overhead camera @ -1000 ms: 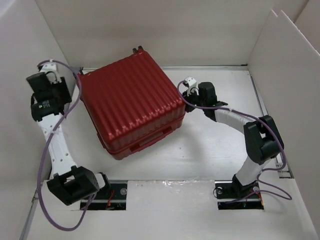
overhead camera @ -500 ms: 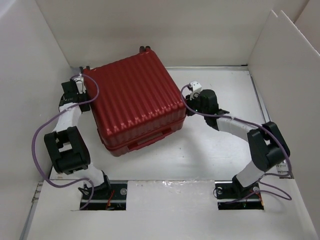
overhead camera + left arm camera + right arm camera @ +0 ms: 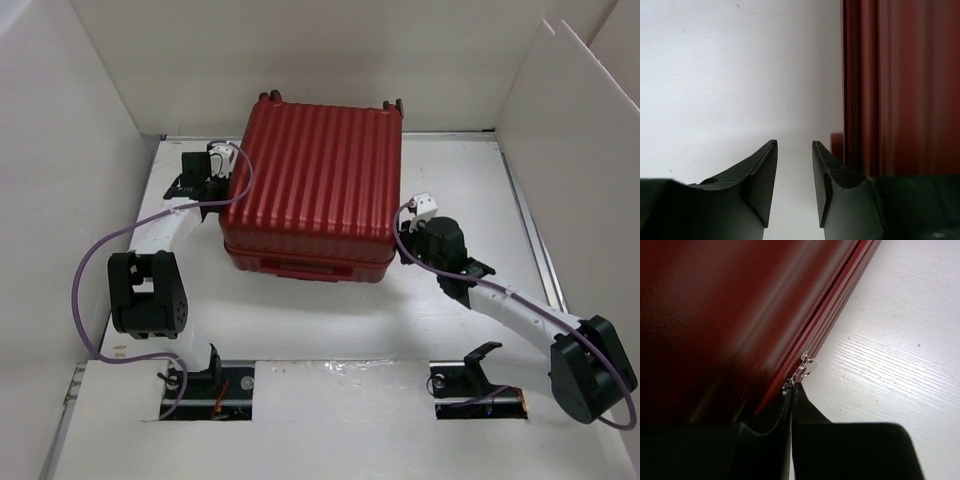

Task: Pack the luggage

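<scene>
As it lies shut, the luggage (image 3: pixel 315 180), dark red, ribbed shell.

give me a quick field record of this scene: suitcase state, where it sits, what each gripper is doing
item: dark red ribbed suitcase
state: closed, lying flat
support: white table
left gripper: open, nothing between the jaws, beside the suitcase's left side
right gripper: shut, tips at the silver zipper pulls on the suitcase's right side
unclear: whether a zipper pull is actually pinched
</scene>
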Robot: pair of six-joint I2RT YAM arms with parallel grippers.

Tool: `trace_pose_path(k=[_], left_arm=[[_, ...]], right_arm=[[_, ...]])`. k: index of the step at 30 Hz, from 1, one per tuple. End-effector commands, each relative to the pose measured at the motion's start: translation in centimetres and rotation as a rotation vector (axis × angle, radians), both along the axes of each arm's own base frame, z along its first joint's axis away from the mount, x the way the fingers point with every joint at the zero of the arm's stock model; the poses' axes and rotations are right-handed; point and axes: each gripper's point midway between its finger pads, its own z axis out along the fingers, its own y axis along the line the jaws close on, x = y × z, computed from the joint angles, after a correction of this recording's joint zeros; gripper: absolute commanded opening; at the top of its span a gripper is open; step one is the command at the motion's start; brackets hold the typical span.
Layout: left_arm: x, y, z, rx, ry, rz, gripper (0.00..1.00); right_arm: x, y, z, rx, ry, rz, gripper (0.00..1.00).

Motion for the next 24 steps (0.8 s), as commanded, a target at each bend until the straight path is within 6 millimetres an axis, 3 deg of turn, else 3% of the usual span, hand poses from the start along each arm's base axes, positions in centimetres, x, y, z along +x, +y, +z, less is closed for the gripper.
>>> trace_pose_path(k=[1, 11, 15, 19, 20, 21, 24], left_arm=[[-2.0, -7.8, -0.3, -0.128, 0.057, -0.292, 0.32], [-2.4, -8.3, 0.1, -0.159, 0.062, -0.296, 0.32], [-2.6, -8.2, 0.4, -0.159, 0.062, -0.296, 0.32], [-2.5, -8.3, 1.4, -0.164, 0.036, -0.292, 0.33], [-2.5, -8.4, 1.5, -0.171, 0.037, -0.298, 0.33], [-2.8, -8.4, 1.4, -0.171, 0.038, -0.298, 0.33], [-2.8, -8.3, 1.7, -0.164, 0.029, -0.293, 0.35]], right_arm=[[1.5, 1.9, 5.1, 0.095, -0.133, 0.067, 0.0], [3.3, -0.7, 5.4, 0.029, -0.132, -0.008, 0.0], [4.3, -1.3, 5.9, 0.0, -0.127, -0.019, 0.13], [6.4, -4.0, 6.6, -0.036, -0.138, -0.066, 0.13], [7.0, -4.2, 7.5, -0.042, -0.143, -0.055, 0.13], [7.6, -4.1, 7.0, -0.051, -0.12, -0.036, 0.13], [8.0, -3.4, 7.5, -0.069, -0.095, 0.015, 0.3]])
